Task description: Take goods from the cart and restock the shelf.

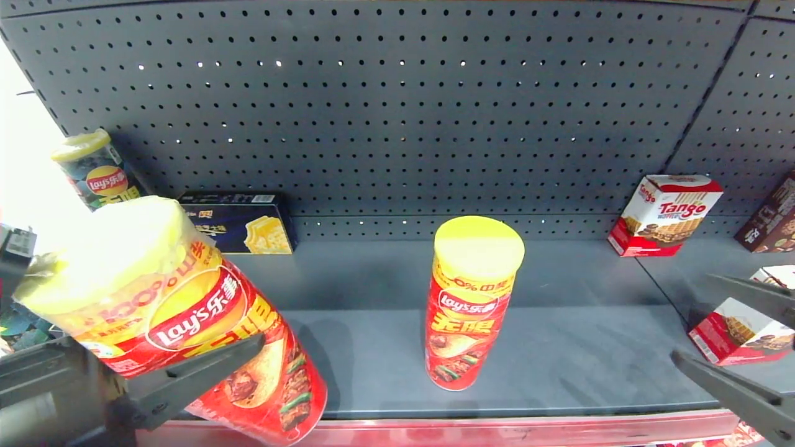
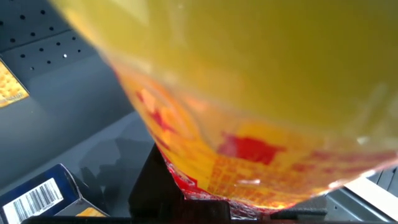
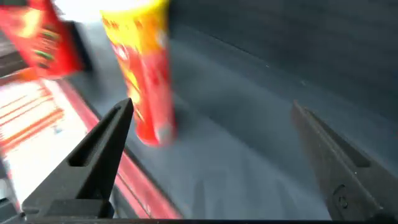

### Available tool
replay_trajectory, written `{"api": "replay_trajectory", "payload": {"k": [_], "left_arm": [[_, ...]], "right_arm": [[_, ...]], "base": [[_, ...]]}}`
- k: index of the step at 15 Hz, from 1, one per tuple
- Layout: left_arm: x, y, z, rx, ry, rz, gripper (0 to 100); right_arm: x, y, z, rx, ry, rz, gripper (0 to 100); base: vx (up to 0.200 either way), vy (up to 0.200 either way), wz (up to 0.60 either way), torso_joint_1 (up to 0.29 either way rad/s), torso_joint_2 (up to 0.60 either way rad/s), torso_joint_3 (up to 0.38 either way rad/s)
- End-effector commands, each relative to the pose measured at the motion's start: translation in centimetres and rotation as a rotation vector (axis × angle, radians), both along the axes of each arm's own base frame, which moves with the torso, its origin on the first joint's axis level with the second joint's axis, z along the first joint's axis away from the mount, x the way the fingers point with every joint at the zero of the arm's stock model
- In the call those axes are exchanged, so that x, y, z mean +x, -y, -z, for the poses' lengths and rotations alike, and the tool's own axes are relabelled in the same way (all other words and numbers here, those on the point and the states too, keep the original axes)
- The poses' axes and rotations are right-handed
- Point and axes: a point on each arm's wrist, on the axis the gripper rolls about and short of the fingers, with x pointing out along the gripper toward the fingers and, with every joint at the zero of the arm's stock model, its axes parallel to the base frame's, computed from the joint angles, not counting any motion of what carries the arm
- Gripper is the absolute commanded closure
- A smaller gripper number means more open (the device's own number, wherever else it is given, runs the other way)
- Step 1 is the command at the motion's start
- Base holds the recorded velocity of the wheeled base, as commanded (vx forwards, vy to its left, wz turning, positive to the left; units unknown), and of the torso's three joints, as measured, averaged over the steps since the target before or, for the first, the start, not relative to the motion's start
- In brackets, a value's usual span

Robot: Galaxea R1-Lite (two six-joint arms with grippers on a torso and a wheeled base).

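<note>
My left gripper (image 1: 143, 297) is shut on a red and yellow chips can (image 1: 180, 316) with a yellow lid, held tilted over the shelf's front left corner. The same can looms close in the left wrist view (image 2: 249, 93). A second, matching chips can (image 1: 469, 304) stands upright in the middle of the grey shelf (image 1: 590, 347). My right gripper (image 1: 690, 317) hangs open at the right edge, above the shelf front. In the right wrist view its fingers (image 3: 93, 162) spread wide around bare shelf, with the upright can (image 3: 146, 68) beyond them.
At the back left are a dark chips can (image 1: 93, 167) and a flat dark blue cracker box (image 1: 239, 221). Red and white wafer boxes (image 1: 667, 214) (image 1: 739, 332) and a brown box (image 1: 770, 217) sit at the right. A pegboard wall (image 1: 397, 112) backs the shelf.
</note>
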Motion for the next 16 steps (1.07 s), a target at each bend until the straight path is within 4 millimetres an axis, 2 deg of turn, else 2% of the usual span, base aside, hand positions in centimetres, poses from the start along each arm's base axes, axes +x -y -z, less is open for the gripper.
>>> {"api": "replay_trajectory", "payload": {"k": [1,8,10,14,15,16], "left_arm": [[-0.4,-0.2,-0.3,-0.010,0.019,-0.002,100],[-1.8,-1.2,-0.6,-0.034,0.063,-0.003,100],[-2.1,-1.3,-0.2,-0.031,0.059,-0.001,100],[-2.5,-1.6,0.1,-0.031,0.059,-0.001,100],[-2.5,-1.6,0.1,-0.031,0.064,0.002,100],[-2.5,-1.6,0.1,-0.022,0.072,0.003,100]], "right_arm": [[-6.1,3.1,3.6,0.037,0.005,0.195,0],[-10.9,5.6,11.5,0.086,-0.046,0.556,0],[-11.2,5.7,12.0,0.137,-0.107,0.567,0],[-11.1,5.7,12.0,0.148,-0.098,0.547,0],[-11.1,5.6,12.0,0.132,-0.090,0.514,0],[-11.1,5.4,12.0,0.095,-0.075,0.406,0]], "base": [[0.000,0.000,0.00,0.000,0.00,0.000],[0.000,0.000,0.00,0.000,0.00,0.000],[0.000,0.000,0.00,0.000,0.00,0.000],[0.000,0.000,0.00,0.000,0.00,0.000],[0.000,0.000,0.00,0.000,0.00,0.000],[0.000,0.000,0.00,0.000,0.00,0.000]]}}
